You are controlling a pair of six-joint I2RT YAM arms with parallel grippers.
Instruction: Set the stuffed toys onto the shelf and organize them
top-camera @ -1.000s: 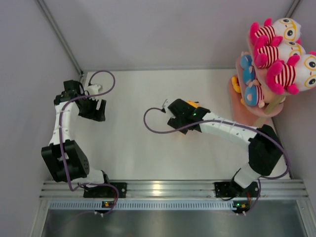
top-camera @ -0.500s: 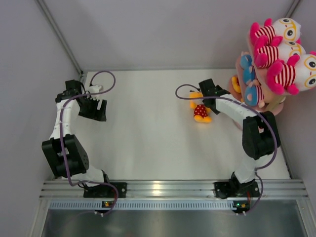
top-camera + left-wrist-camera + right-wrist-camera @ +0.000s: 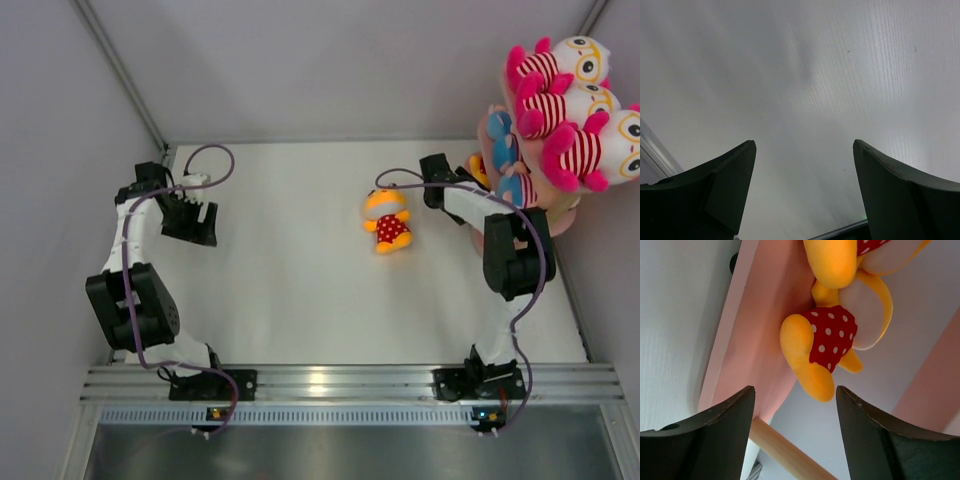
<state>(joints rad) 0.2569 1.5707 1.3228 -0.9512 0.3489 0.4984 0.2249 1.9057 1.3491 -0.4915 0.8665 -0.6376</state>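
Nearest me, at the 9 o'clock side of the white table [image 3: 290, 300], the left gripper [image 3: 804, 147] is hanging over bare tabletop, its fingers spread wide with nothing between them. Farther in, near the middle, a loose polka-dot doll [image 3: 387, 219], orange-yellow in a red spotted outfit, is lying flat with its head toward 12 o'clock. Neither arm is touching it. It is sitting at about 8 o'clock from the right gripper [image 3: 795, 390], which is reaching toward 3 o'clock into the pink shelf [image 3: 500, 235]. That gripper's fingers are also spread and are pinching nothing. Just ahead of them a shelved polka-dot doll [image 3: 832, 337] is resting against a pink board [image 3: 765, 315], apart from both fingertips, with the pale wooden post [image 3: 785, 452] crossing close by. Beyond, at the table's 2 o'clock corner, blue-clad dolls [image 3: 510, 165] are lying partly hidden on the middle tier, and three striped dolls [image 3: 560, 105] with glasses are lying side by side on the top board.
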